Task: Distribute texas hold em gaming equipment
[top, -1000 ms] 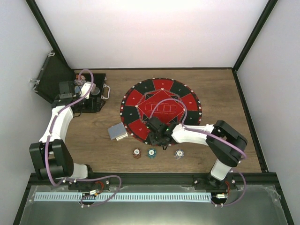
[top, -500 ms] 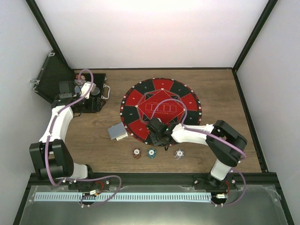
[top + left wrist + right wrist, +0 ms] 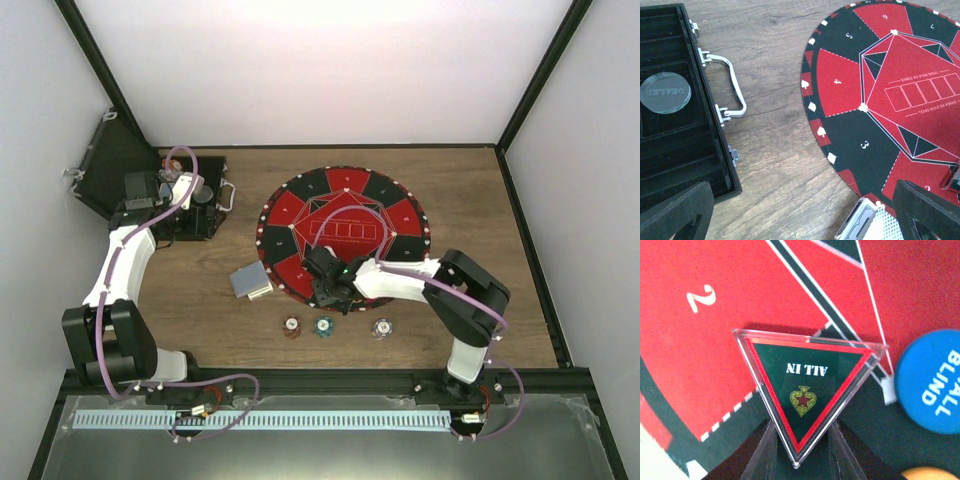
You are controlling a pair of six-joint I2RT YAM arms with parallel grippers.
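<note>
A clear triangular "ALL IN" marker point(image 3: 805, 380) with a red border and dark green face lies over the round red-and-black poker mat point(image 3: 345, 185), by the red section marked 2. Its lower point sits between the fingers of my right gripper point(image 3: 802, 455), which are closed on it. A blue blind button point(image 3: 932, 382) and the edge of an orange disc point(image 3: 930, 473) lie just right of it. The card deck point(image 3: 250, 281) rests at the mat's left edge. Three chips point(image 3: 323, 326) sit in a row on the wood below the mat. My left gripper point(image 3: 802, 220) hangs open above the wood between case and mat.
An open black case point(image 3: 670, 150) with a metal handle point(image 3: 732, 90) stands at the left and holds a round grey dealer button point(image 3: 665, 92). Its lid point(image 3: 110, 160) leans against the left wall. Bare wood point(image 3: 775, 165) separates the case from the mat.
My right gripper has shifted a little left and further onto the mat, with the triangular marker at its fingertips. The left arm has not moved.
</note>
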